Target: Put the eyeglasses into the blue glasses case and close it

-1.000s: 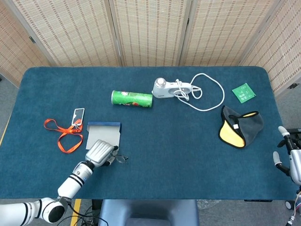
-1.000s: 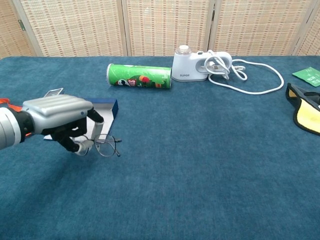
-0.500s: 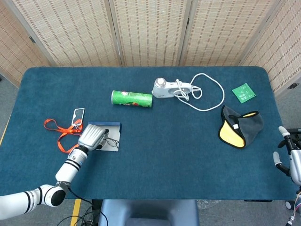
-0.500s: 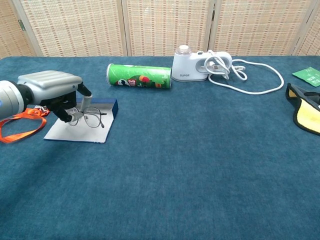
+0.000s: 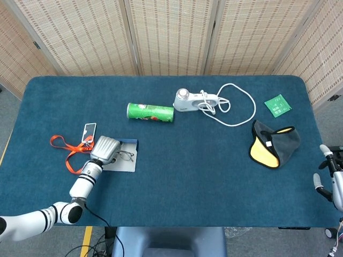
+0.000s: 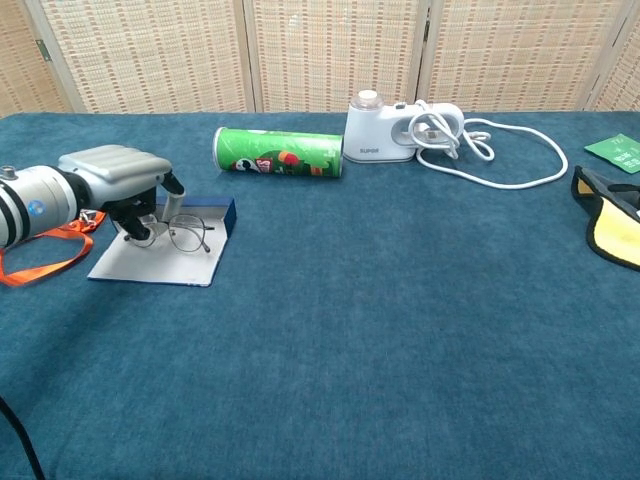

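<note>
A matt, napped teal cloth covers the bench (image 5: 177, 160). On it, the left robot hand (image 6: 115, 185), its shell smooth silvery-grey plastic or metal with a soft sheen, pinches thin dark wire-framed eyeglasses (image 6: 180, 235) over the open blue glasses case (image 6: 165, 255), whose lining looks pale grey and matt. Behind the case lies a glossy green printed chip can (image 6: 278, 152); beside the can, a smooth white plastic appliance (image 6: 395, 130) with a shiny white rubbery cord (image 6: 500, 165). Left of the case, an orange woven lanyard (image 5: 67, 152). Far right of the can, a soft grey-and-yellow fabric pouch (image 5: 273, 143) and a green paper packet (image 5: 277, 105).
</note>
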You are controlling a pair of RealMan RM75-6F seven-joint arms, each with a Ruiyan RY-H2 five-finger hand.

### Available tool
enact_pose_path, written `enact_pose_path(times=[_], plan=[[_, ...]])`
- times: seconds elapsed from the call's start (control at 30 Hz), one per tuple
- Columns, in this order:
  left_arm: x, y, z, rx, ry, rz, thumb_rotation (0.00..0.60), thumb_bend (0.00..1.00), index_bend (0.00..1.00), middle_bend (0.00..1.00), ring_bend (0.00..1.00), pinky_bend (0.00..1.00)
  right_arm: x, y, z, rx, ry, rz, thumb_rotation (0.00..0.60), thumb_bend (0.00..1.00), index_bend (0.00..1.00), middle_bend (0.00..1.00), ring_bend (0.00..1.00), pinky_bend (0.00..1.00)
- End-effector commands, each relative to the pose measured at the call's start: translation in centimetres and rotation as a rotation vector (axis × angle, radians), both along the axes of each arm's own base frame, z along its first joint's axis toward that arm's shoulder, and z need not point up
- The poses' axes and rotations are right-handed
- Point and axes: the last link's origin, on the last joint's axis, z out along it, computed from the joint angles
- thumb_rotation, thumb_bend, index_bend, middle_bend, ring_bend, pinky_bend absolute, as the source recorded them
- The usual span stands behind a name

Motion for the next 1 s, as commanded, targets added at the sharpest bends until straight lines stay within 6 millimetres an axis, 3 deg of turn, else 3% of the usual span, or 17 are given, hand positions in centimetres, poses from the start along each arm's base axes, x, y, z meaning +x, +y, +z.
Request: enact_pose_path(times=[0.03, 0.3, 0.73, 1.0], plan=[[-0.1, 0.1, -0.1, 0.011, 0.016, -0.007, 0.600, 0.49, 0.59, 0.99, 1.00, 1.00, 0.0, 0.0, 0.0, 0.000, 0.000, -0.001, 0.600, 0.46, 0.09, 0.47, 0.36, 0.24], [-0.6, 0.2, 0.4, 0.030, 0.020, -0.003, 0.600, 0.48, 0.39, 1.00, 1.00, 1.00, -0.1, -0.1, -0.1, 0.004, -0.001, 0.000, 0.600, 0.46, 0.09, 0.47, 0.36, 0.24], [-1.3, -0.3, 1.4, 0.073, -0.034, 0.009, 0.600, 0.35, 0.06, 1.00, 1.00, 1.00, 0.1, -0.4, -0.1, 0.008, 0.002, 0.006, 0.600, 0.46, 0.09, 0.47, 0.36, 0.24], [-1.6, 0.1, -0.3, 0.050, -0.006, 0.010, 0.600, 0.33, 0.01, 1.00, 1.00, 1.00, 0.2, -0.5, -0.2, 0.014, 0.002, 0.010, 0.600, 0.46, 0.09, 0.47, 0.36, 0.24]])
